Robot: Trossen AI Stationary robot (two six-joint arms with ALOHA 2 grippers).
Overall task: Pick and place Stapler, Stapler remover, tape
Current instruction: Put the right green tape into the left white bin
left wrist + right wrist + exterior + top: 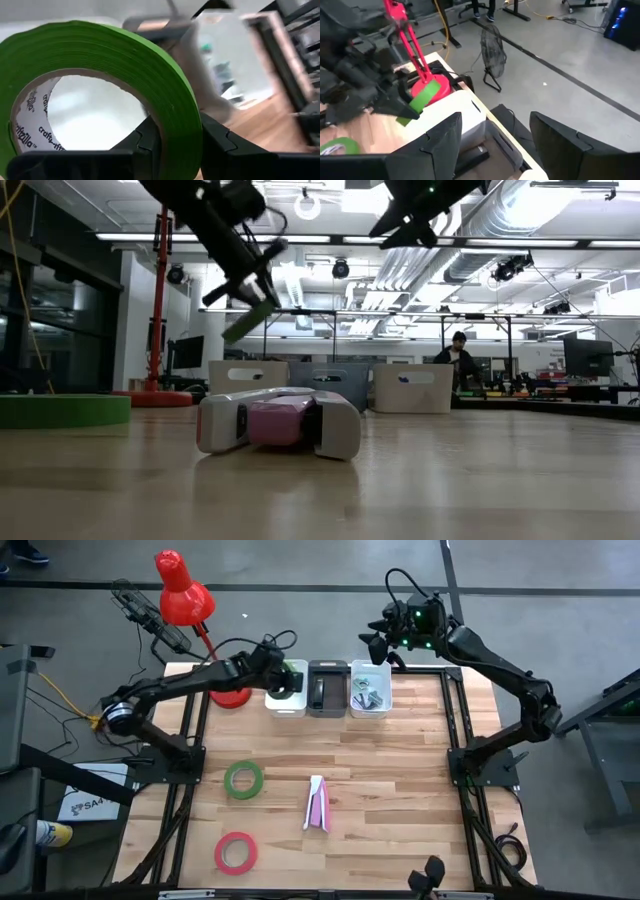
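We see 3 bins (328, 688) along the desk's (400, 770) far edge, 2 tape rolls (243, 779) left of the stapler (317, 804).

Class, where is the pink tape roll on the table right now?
In the high view, the pink tape roll lies flat at the table's near left, below the green roll, left of the stapler.

Three tape rolls: one green roll (244, 779) and one pink roll (236, 852) lying flat on the table (400, 790), one green roll (150, 75) held up over the far edge, three bins (328, 688) along that edge, one pink-and-white stapler (317, 804), one red lamp (184, 592), two arms.
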